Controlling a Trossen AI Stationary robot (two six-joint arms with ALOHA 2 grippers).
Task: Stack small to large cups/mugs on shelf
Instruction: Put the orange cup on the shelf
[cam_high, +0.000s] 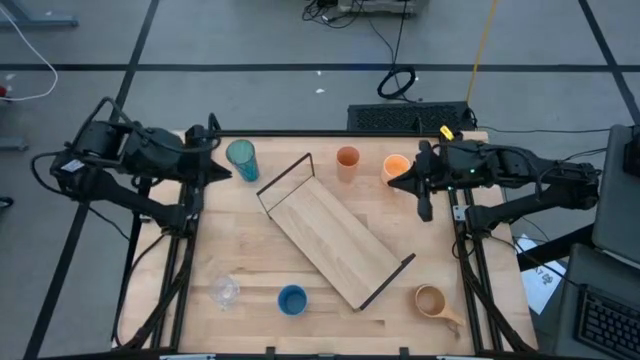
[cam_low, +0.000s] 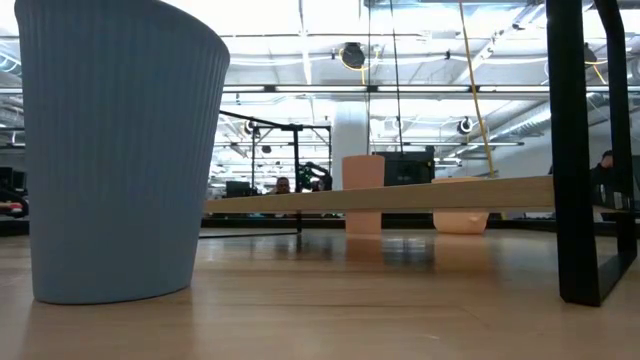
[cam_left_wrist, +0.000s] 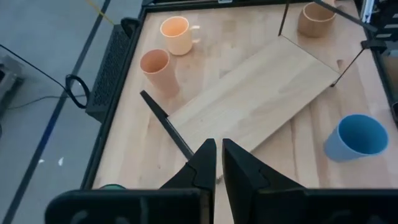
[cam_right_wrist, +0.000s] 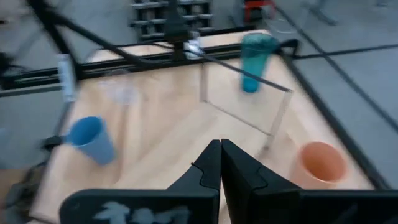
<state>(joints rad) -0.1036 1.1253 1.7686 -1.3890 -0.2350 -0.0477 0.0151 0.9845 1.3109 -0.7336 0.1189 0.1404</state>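
Observation:
The shelf stands slantwise mid-table on its black wire brackets, its board raised off the top. A teal tumbler, a small orange cup and an orange mug stand upright along the far edge. A clear glass, a blue cup and a tan mug stand near the front. My left gripper hovers shut beside the tumbler at the far left, holding nothing. My right gripper hovers shut above the orange mug, holding nothing.
A black frame rails the table's edges. A dark grille and cables lie on the floor beyond the far edge. Bare wood shows between the shelf and the front cups.

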